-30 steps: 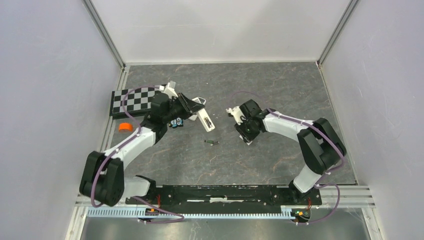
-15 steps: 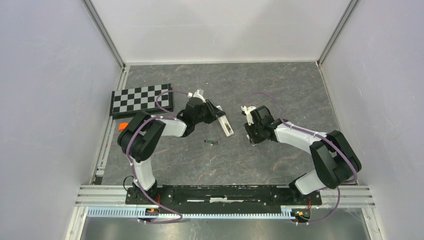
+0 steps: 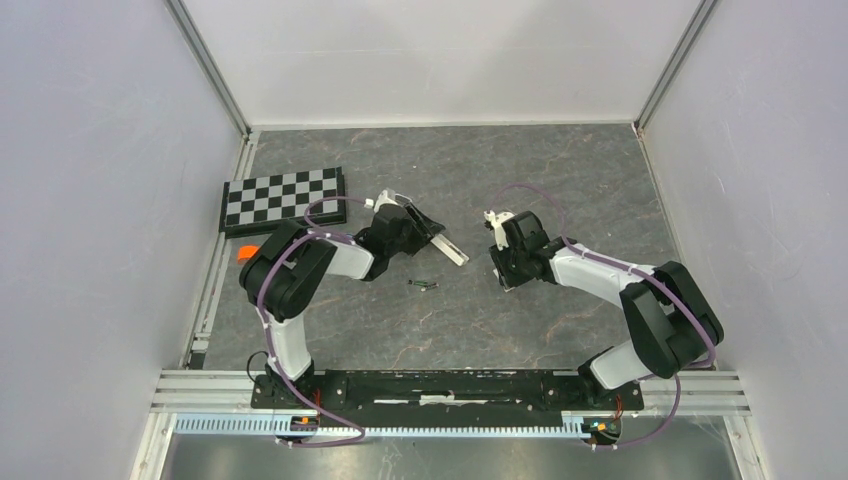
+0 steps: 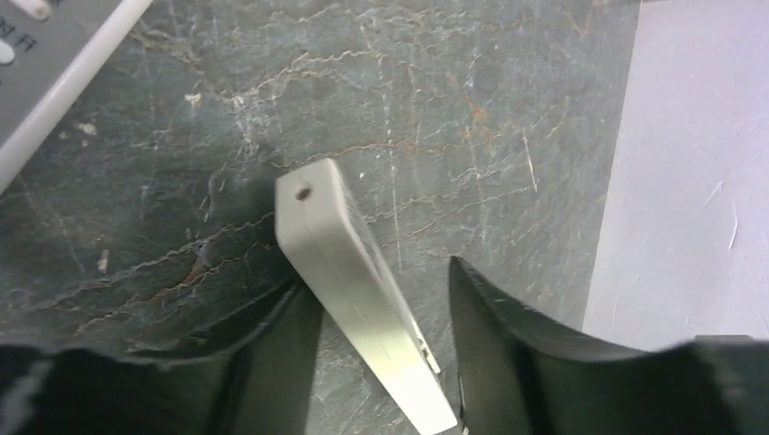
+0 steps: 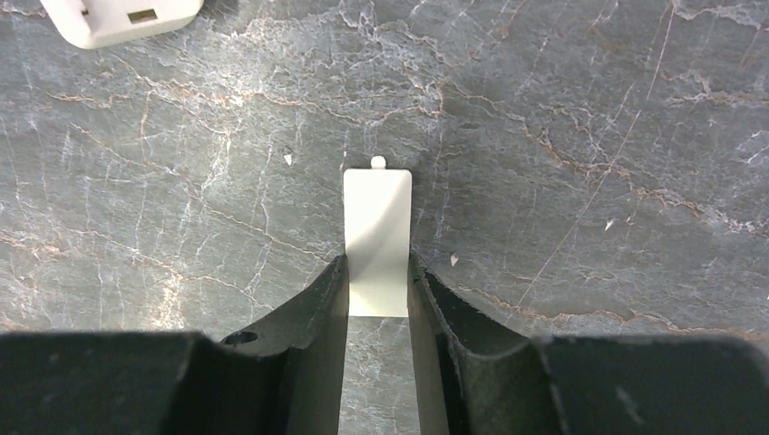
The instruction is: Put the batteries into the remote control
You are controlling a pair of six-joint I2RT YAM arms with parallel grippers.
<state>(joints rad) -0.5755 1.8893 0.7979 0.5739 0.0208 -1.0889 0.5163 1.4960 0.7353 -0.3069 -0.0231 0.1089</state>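
Right gripper (image 5: 376, 263) tight on battery cover (image 5: 377, 208); left gripper (image 4: 376, 290) loose around white remote (image 4: 326, 227), gap beside one finger

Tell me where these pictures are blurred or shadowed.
Left wrist view: the jaws near the lens are blurred; the white remote throws a shadow on the table beside it. Right wrist view: sharp table; the jaws partly shade the white cover. Top view: even light, no glare.

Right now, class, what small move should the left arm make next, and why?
Probably back the left gripper off the remote and swing it toward the loose battery lying on the table nearby. Its jaws stand apart, with a gap beside the remote, so it isn't gripping it. The right gripper is shut on the battery cover, so it isn't free.
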